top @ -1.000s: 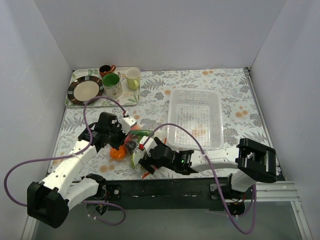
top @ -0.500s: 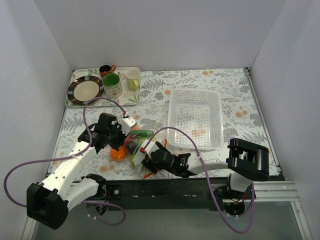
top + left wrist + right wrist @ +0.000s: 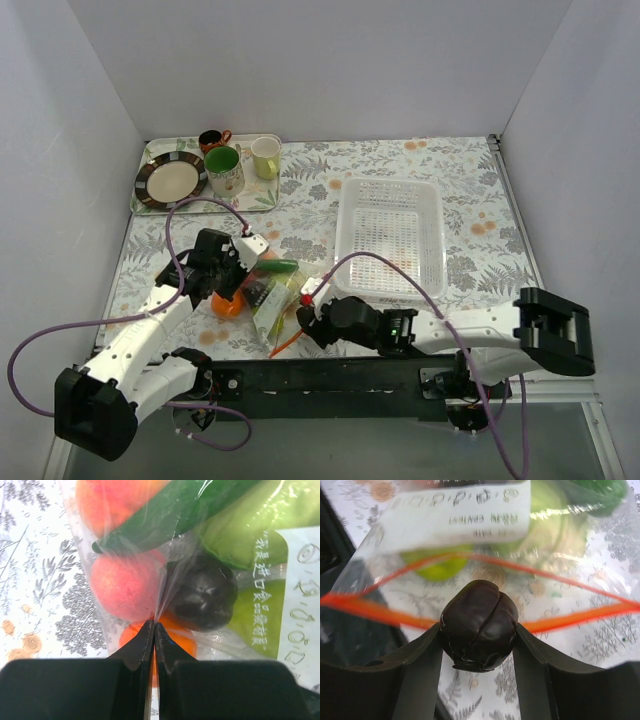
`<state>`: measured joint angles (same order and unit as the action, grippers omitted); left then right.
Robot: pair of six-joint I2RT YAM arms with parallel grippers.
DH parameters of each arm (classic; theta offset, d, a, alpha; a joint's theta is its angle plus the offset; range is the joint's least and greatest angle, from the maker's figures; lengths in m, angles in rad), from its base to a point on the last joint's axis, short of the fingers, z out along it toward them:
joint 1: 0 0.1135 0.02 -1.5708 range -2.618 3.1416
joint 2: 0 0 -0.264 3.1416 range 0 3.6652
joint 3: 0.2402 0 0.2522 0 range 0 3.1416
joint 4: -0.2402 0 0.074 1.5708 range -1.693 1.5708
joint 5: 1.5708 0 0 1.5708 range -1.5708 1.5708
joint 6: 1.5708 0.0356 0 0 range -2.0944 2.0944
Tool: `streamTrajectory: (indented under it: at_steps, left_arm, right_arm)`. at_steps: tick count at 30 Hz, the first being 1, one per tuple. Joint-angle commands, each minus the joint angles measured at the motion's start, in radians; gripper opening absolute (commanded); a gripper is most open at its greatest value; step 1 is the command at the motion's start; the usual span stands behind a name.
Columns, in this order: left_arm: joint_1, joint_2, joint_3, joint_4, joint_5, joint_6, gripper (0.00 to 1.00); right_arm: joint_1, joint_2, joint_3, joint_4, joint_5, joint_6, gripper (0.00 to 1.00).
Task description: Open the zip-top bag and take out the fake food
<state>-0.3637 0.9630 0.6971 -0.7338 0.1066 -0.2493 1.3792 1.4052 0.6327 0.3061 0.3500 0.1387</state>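
Observation:
The clear zip-top bag (image 3: pixel 268 298) lies at the near left of the table, its mouth with the orange-red zip strip (image 3: pixel 570 615) pulled open. My left gripper (image 3: pixel 155 626) is shut on a fold of the bag's film at its closed end. Through the film I see a pink peach (image 3: pixel 125 585), a dark piece (image 3: pixel 205 597), a green pod (image 3: pixel 170 515), an orange (image 3: pixel 177 632) and green pears (image 3: pixel 250 540). My right gripper (image 3: pixel 479 630) is shut on a dark brown-purple piece (image 3: pixel 479 622), held just outside the bag's mouth. In the top view it (image 3: pixel 304 322) sits right of the bag.
A white perforated basket (image 3: pixel 390 235) stands to the right of the bag. A tray (image 3: pixel 262 195) at the far left holds a plate (image 3: pixel 171 180) and mugs (image 3: pixel 224 168). The arms' black base rail (image 3: pixel 330 375) runs along the near edge.
My right gripper has drawn back to the right, out of the bag's mouth, with the dark piece in it. The bag has shifted and stretched. The left gripper keeps its hold.

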Motion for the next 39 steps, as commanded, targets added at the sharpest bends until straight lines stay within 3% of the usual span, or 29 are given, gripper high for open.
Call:
streamTrajectory:
  at_steps: [1,5,7,10,11,13,15,16,19,20,28,33,37,39]
  left_arm:
    - [0.017,0.003,-0.004,0.051,-0.093,0.021,0.0]
    - [0.019,0.034,0.019,0.051,-0.081,-0.001,0.0]
    - [0.019,0.043,0.033,0.047,-0.058,-0.011,0.0]
    - [0.019,0.065,0.045,0.03,-0.032,-0.034,0.0]
    - [0.019,0.071,0.053,0.027,-0.027,-0.044,0.0]
    - [0.02,0.078,0.059,0.014,-0.01,-0.051,0.0]
    - [0.019,0.074,0.064,0.01,-0.005,-0.054,0.0]
    - [0.019,0.071,0.062,0.014,-0.007,-0.056,0.0]
    - [0.019,0.06,0.067,0.014,0.001,-0.061,0.0]
    - [0.02,0.059,0.068,0.011,0.002,-0.061,0.0]
    - [0.019,0.059,0.064,0.025,0.005,-0.061,0.0]
    - [0.019,0.059,0.038,0.043,-0.004,-0.061,0.0]
    - [0.019,0.071,0.009,0.073,-0.013,-0.071,0.0]
    - [0.019,0.075,-0.008,0.082,-0.018,-0.074,0.0]
  right_arm:
    - [0.014,-0.188,-0.076,-0.053,-0.042,0.05,0.19]
    - [0.014,-0.41,-0.085,-0.166,0.094,0.041,0.2]
    - [0.008,-0.474,-0.079,-0.211,0.271,0.006,0.21]
    - [-0.09,-0.543,-0.039,-0.242,0.449,-0.01,0.14]
    - [-0.188,-0.542,-0.019,-0.257,0.461,-0.001,0.09]
    - [-0.291,-0.517,0.051,-0.33,0.416,0.022,0.09]
    - [-0.435,-0.485,0.12,-0.367,0.304,0.027,0.47]
    - [-0.475,-0.436,0.146,-0.428,0.275,0.044,0.51]
    - [-0.56,-0.344,0.232,-0.496,0.251,0.062,0.94]
    - [-0.568,-0.327,0.249,-0.518,0.248,0.062,0.98]
    - [-0.519,-0.331,0.303,-0.542,0.165,0.013,0.98]
    - [-0.26,-0.351,0.233,-0.472,0.187,-0.021,0.98]
    - [-0.083,-0.251,0.174,-0.363,0.192,0.031,0.75]
    - [-0.011,-0.201,0.157,-0.322,0.185,0.047,0.56]
